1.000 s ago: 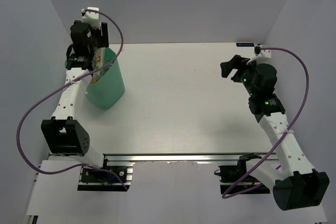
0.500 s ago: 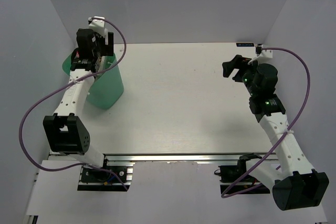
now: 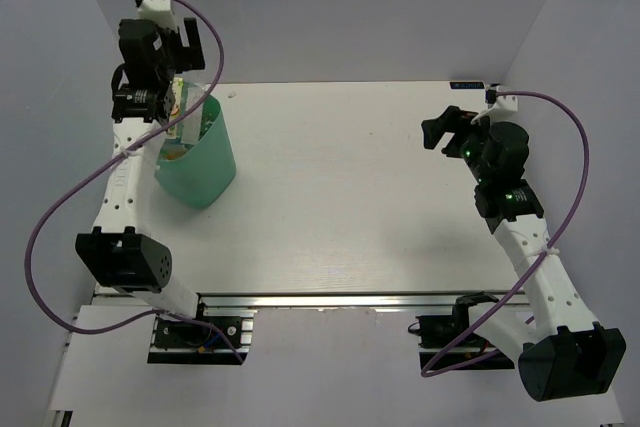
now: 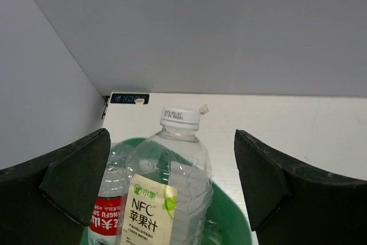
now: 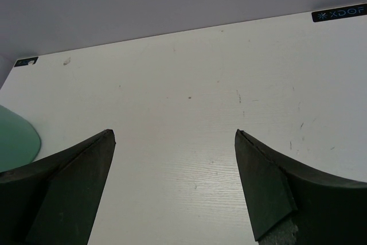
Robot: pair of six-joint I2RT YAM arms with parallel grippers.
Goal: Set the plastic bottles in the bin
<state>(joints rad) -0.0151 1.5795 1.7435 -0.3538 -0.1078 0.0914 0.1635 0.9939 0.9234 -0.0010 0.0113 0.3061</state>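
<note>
The mint-green bin (image 3: 207, 175) stands at the table's back left. My left gripper (image 3: 158, 75) hangs open just above its far rim, holding nothing. In the left wrist view the gripper (image 4: 172, 136) has its jaws spread wide, clear of a clear bottle with a green-white label (image 4: 166, 190). That bottle stands upright in the bin (image 4: 232, 213) beside a red-labelled bottle (image 4: 112, 199). An orange-filled bottle (image 3: 173, 155) shows inside the bin from above. My right gripper (image 3: 441, 127) is open and empty over the table's right side, as the right wrist view (image 5: 172, 133) also shows.
The grey back and side walls stand close around the table (image 3: 350, 187). A small dark label (image 3: 466, 85) sits at the table's back right corner. The bin's edge (image 5: 14, 136) shows at the left of the right wrist view.
My left gripper has risen from the bin's mouth and drawn back to the left, open. The green-white labelled bottle stays in the bin. The right arm has not moved.
</note>
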